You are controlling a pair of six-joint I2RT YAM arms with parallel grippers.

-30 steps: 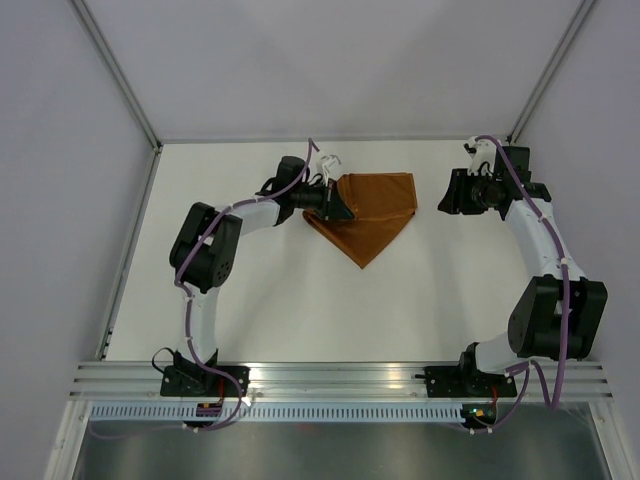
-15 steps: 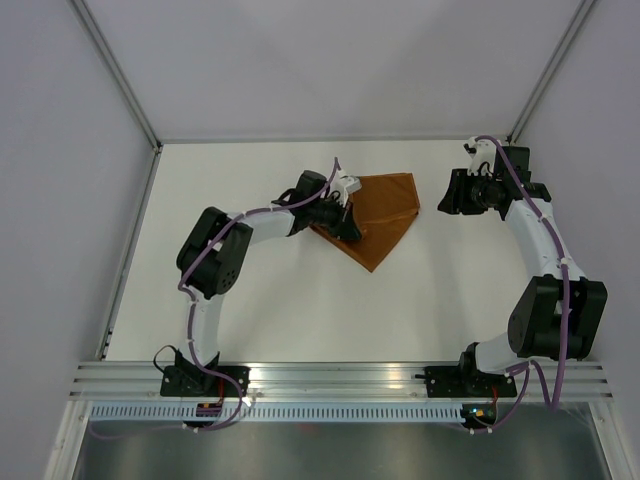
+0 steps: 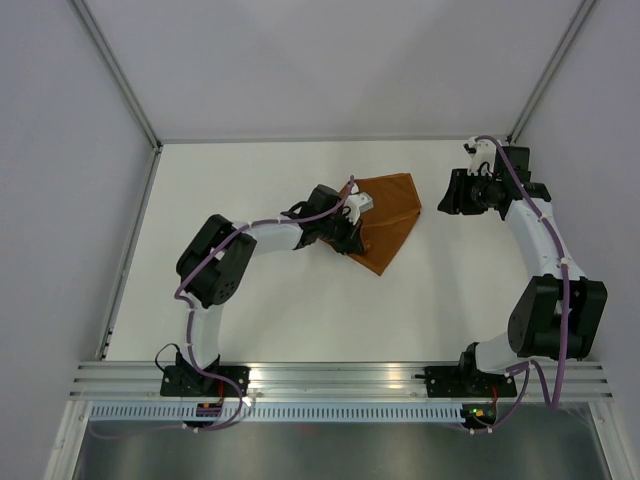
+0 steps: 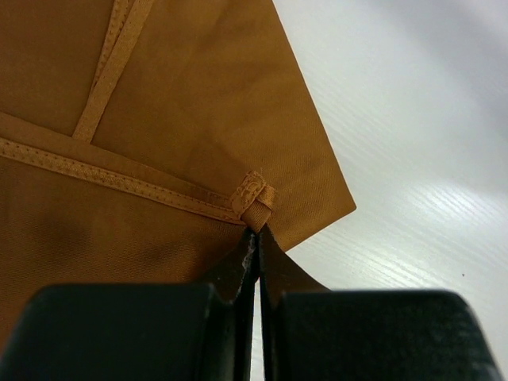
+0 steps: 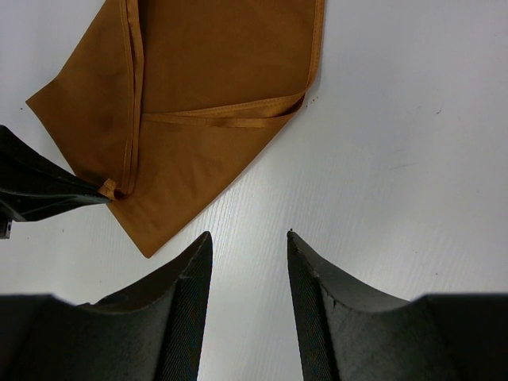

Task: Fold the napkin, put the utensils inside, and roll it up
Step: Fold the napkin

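On the white table (image 3: pixel 300 310), the left hand (image 4: pixel 255 238) has both fingers closed tight on a hemmed corner of the napkin (image 3: pixel 393 212), held low over the cloth's near point. From that pinch the rust-orange cloth spreads away and to the right, narrow at its near tip, with its straight edge on the far side. The right hand (image 5: pixel 248 238), fingers parted and holding nothing, hovers apart off the far right corner. The left hand is the nearer, and the fold looks unfinished.
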